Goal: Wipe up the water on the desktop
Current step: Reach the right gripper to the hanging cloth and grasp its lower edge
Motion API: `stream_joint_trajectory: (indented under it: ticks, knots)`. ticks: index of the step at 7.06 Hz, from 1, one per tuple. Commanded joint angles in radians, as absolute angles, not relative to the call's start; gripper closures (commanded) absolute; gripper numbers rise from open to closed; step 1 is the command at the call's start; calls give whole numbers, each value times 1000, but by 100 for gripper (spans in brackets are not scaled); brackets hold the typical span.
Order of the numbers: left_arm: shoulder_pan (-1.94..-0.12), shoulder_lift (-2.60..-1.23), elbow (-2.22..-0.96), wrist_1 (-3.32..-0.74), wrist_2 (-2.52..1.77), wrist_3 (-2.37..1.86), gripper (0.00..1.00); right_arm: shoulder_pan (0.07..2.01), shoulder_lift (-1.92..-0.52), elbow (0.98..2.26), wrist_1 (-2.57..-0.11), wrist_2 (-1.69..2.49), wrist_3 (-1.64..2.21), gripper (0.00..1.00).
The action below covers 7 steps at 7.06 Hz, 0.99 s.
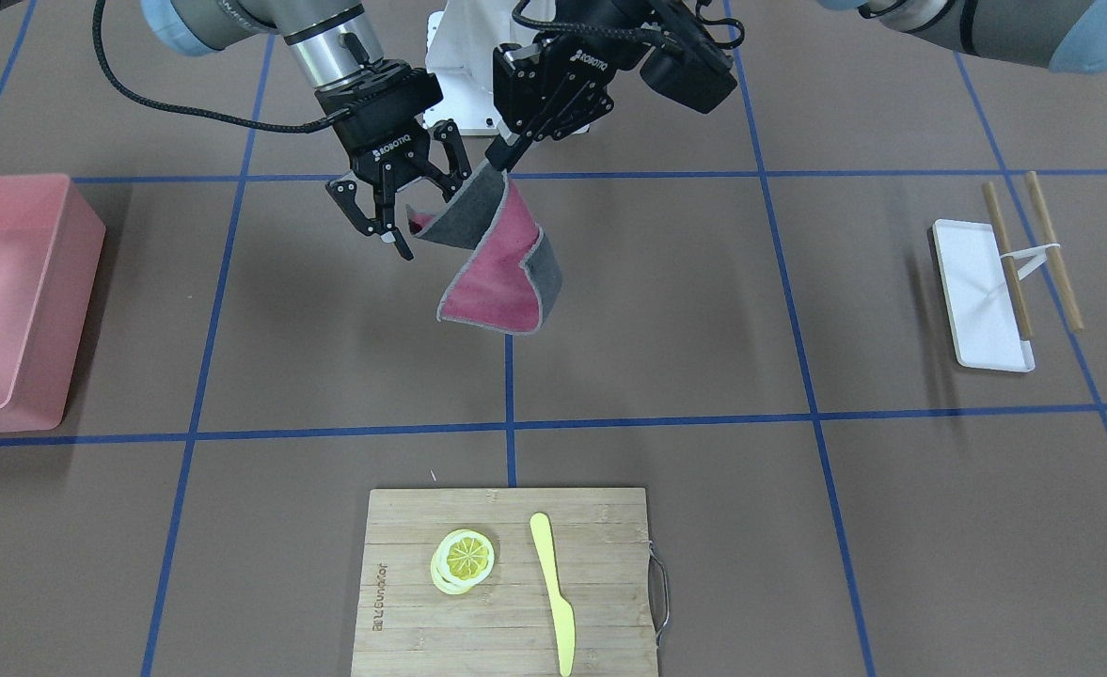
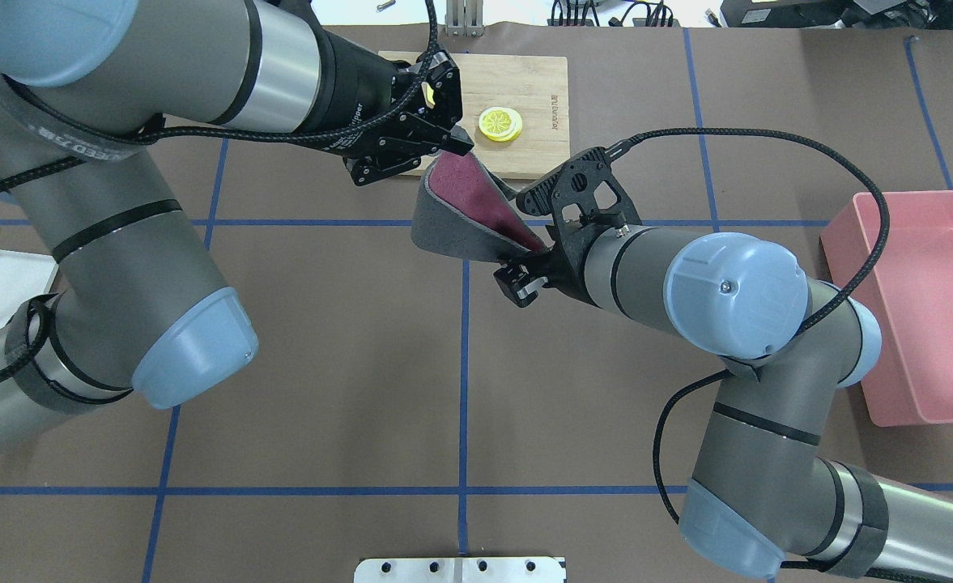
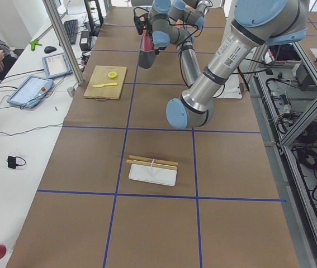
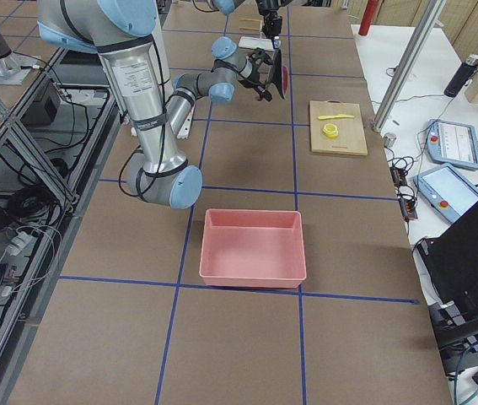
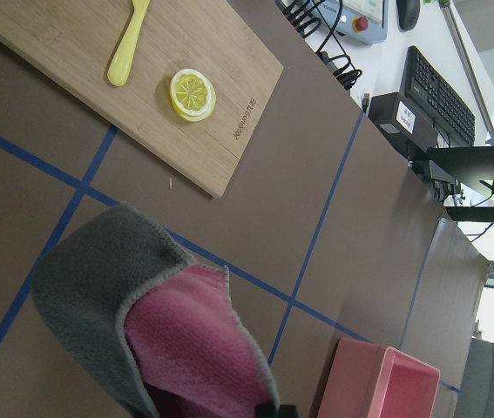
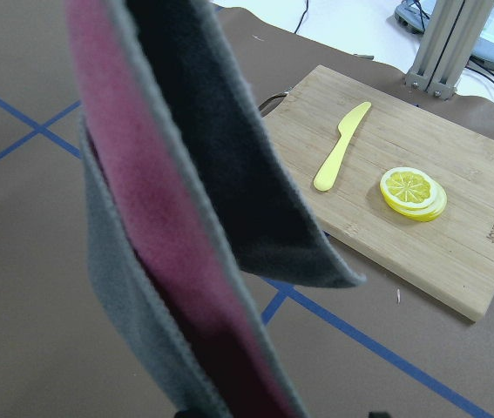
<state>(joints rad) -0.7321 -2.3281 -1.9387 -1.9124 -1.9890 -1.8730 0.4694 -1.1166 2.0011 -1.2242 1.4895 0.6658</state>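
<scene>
A cloth [image 1: 497, 273], grey on one side and magenta on the other, hangs folded in the air above the brown desktop [image 1: 703, 310], which has blue tape lines. My left gripper [image 1: 504, 162] is shut on the cloth's upper corner; it also shows in the overhead view [image 2: 458, 144]. My right gripper [image 1: 421, 221] is open at the cloth's other top corner, with its fingers on either side of the edge. The cloth covers the left and middle of the right wrist view [image 6: 168, 218] and the bottom of the left wrist view [image 5: 142, 331]. I can make out no water on the desktop.
A bamboo cutting board [image 1: 506, 583] with lemon slices [image 1: 464, 559] and a yellow knife [image 1: 553, 592] lies at the table's operator side. A pink bin [image 1: 7, 301] stands on my right side. A white tray [image 1: 981, 320] with chopsticks lies on my left side.
</scene>
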Motion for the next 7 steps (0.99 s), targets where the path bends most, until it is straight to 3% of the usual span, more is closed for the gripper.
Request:
stream_joint_trajectory:
  ticks: [1, 3, 6, 7]
  knots:
    - [-732, -2327, -1944, -1913, -1990, -1873, 100, 469, -1117, 2000, -1224, 1489, 666, 47]
    - [-732, -2326, -1942, -1913, -1988, -1873, 100, 469, -1120, 2000, -1224, 1491, 666, 57]
    - [-732, -2324, -1944, -1913, -1988, -1871, 100, 472, -1124, 2003, -1224, 1496, 666, 100]
    - [-732, -2321, -1944, -1913, -1988, -1870, 100, 476, -1129, 2006, -1224, 1499, 666, 100]
